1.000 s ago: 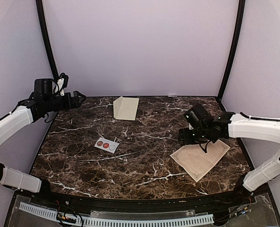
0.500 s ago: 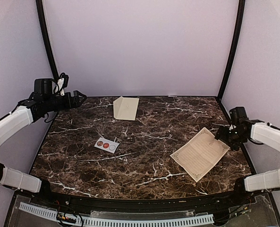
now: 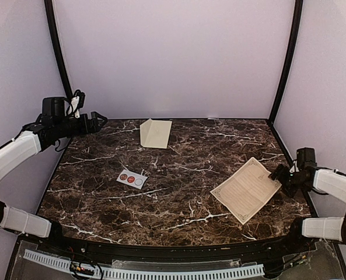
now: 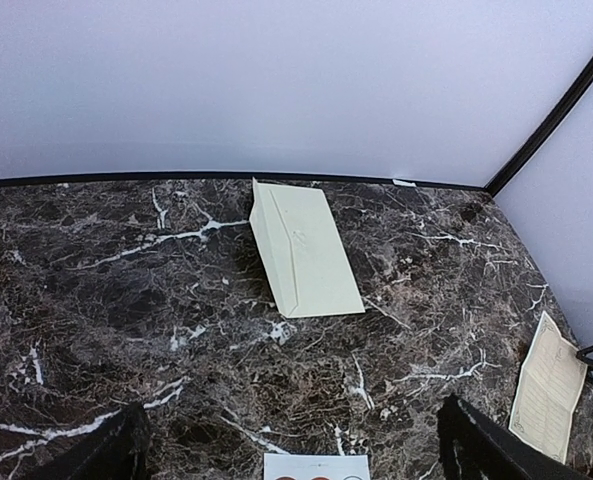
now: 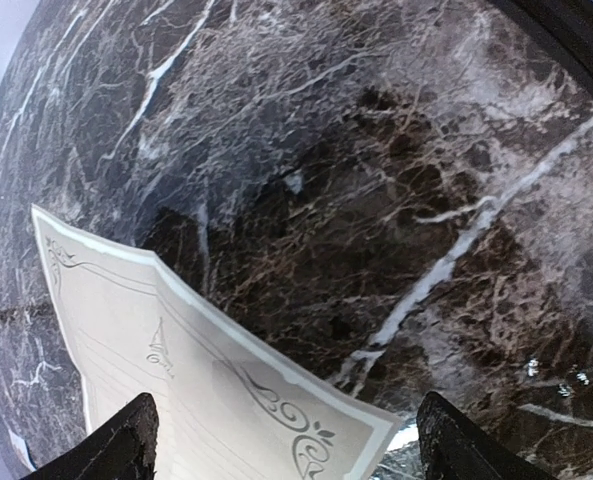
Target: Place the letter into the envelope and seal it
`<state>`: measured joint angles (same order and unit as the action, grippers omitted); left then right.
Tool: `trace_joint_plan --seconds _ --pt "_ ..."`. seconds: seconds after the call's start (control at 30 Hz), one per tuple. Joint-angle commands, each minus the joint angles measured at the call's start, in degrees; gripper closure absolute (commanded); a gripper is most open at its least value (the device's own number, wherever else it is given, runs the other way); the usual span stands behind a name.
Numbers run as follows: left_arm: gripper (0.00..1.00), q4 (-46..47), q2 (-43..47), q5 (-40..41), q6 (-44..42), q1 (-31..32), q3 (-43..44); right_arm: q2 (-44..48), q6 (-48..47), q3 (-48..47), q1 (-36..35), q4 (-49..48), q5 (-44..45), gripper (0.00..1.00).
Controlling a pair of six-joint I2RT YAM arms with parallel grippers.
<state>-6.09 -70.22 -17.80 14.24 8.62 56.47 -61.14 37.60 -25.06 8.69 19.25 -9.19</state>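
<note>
The letter (image 3: 247, 189) lies flat on the table (image 3: 178, 175), near its right edge. The right tool (image 3: 276, 174), held low on a folded arm, gapes wide at the letter's right corner, gripping nothing. The left tool (image 3: 100, 121) hovers wide open over the far-left corner, pointing toward the envelope (image 3: 156, 133).

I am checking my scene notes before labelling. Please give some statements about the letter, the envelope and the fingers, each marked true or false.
1. The tan bordered paper letter lies flat on the dark marble table. True.
2. The letter is inside the cream paper envelope. False: the envelope lies apart, near the back wall.
3. The right arm's fingers clamp the letter. False: they stand open at its corner.
4. A white strip with round stickers lies left of centre. True.
</note>
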Motion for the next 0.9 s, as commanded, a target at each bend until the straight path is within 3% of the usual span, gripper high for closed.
trace_joint_plan --seconds 0.0,0.47,0.7,0.87 --pt "0.01 0.84 0.28 -1.23 0.65 -0.06 -0.49 1.82 1.17 2.55 0.53 -7.64 -6.35 0.15" --pt "0.01 0.72 0.17 -1.04 0.69 -0.02 -0.51 0.18 1.69 7.27 0.54 -14.87 -7.53 0.34" --pt "0.01 0.78 -0.17 -1.26 0.71 -0.02 -0.49 0.49 2.71 9.77 0.54 -18.97 -9.79 0.62" --pt "0.01 0.97 -0.4 -1.08 0.71 -0.02 -0.72 1.32 2.61 10.51 0.54 -22.33 -11.53 0.89"
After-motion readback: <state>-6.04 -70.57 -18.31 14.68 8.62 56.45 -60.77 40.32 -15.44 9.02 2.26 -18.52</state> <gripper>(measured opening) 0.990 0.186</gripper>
